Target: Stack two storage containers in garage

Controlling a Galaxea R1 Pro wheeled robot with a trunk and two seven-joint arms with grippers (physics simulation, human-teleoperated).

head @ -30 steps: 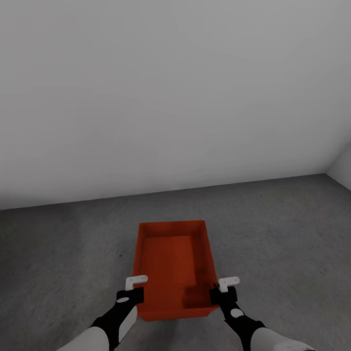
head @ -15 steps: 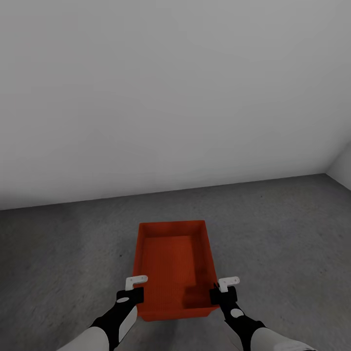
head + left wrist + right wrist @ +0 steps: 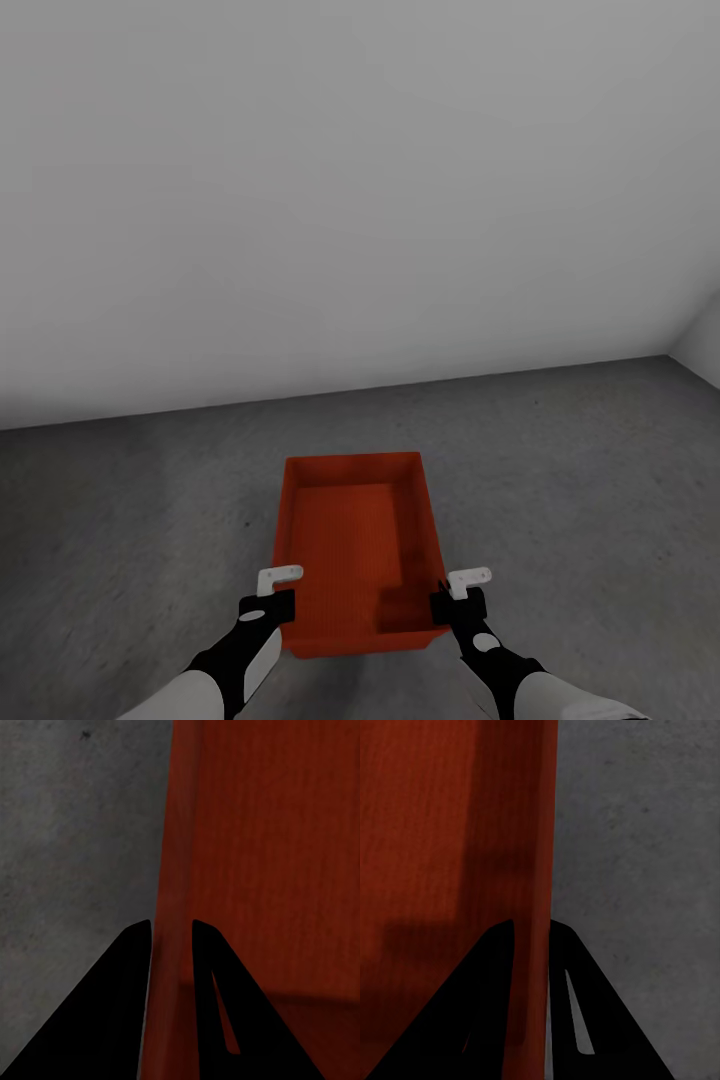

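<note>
Head view: an orange-red storage container (image 3: 355,545) sits low in the middle of the scene over the dark grey concrete floor (image 3: 130,520), its open top facing up and its long sides running away from the robot toward a plain white-grey wall (image 3: 350,200). Whether its base touches the floor cannot be told. The left gripper (image 3: 277,592) is at the container's near corner at about 7 o'clock, and the right gripper (image 3: 460,592) at the near corner at about 5 o'clock, so the bin lies between the two arms and reaches forward from them toward 12 o'clock.

In the left wrist view, the left gripper (image 3: 172,945) has its two dark fingers (image 3: 124,975) nearly closed, one on each side of the container's thin side wall (image 3: 174,855), with the bin's interior on one side and floor on the other. In the right wrist view, the right gripper (image 3: 532,945) straddles the opposite wall (image 3: 540,832) the same way, pinched narrowly onto it.
</note>
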